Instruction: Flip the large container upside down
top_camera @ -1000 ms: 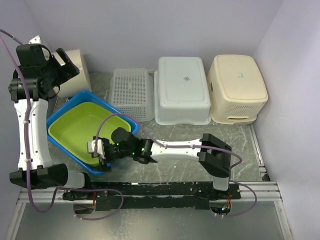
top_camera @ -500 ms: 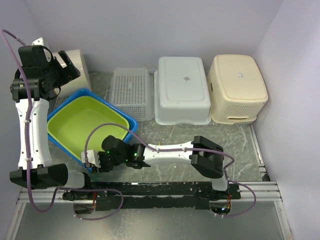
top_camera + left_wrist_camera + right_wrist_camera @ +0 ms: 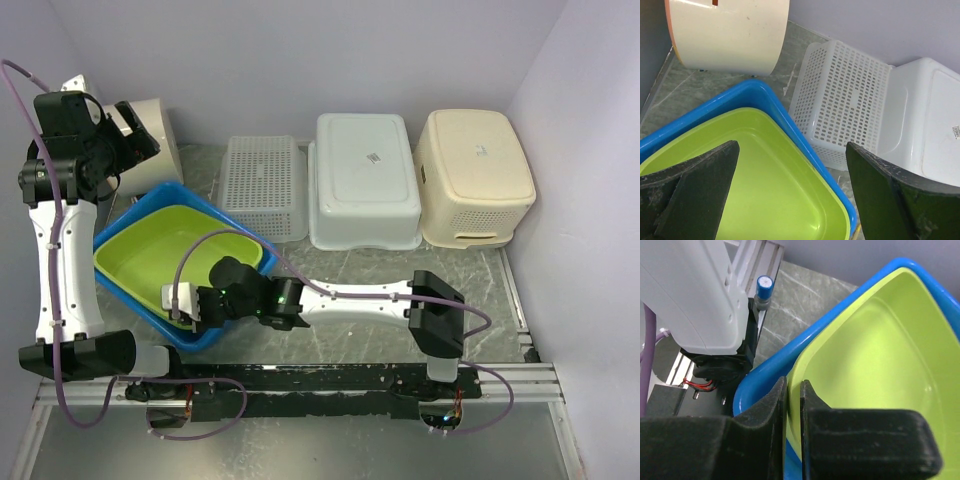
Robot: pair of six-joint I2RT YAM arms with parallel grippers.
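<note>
Overhead, the top external view alone shows the whole row at the back of the table [image 3: 360, 265]: a round cream container [image 3: 155, 125] on its side, then a white perforated basket [image 3: 263, 185], a white tub [image 3: 365, 180] and a cream bin [image 3: 475, 175], all three bottom up.

The blue basin [image 3: 130, 212] sits at front left, just beside the basket, with the green basin [image 3: 170, 250] nested inside it; nothing lies in the green one.

The right gripper [image 3: 185, 303] reaches across to their near corner. Only the right wrist view shows the grasp: the right gripper's [image 3: 792, 390] jaws are almost together, with the rim of the green basin [image 3: 880, 355] running into the slit between them and the blue basin's [image 3: 840, 310] rim just outside. The left arm's white base [image 3: 690, 290] stands just left of this corner.

The left gripper [image 3: 125, 140] is raised over the far left. Its own view shows the left gripper's [image 3: 790, 190] jaws spread wide and holding nothing, above the green basin [image 3: 765, 175], blue basin [image 3: 760, 92], basket [image 3: 845, 107] and cream container [image 3: 730, 32].
</note>
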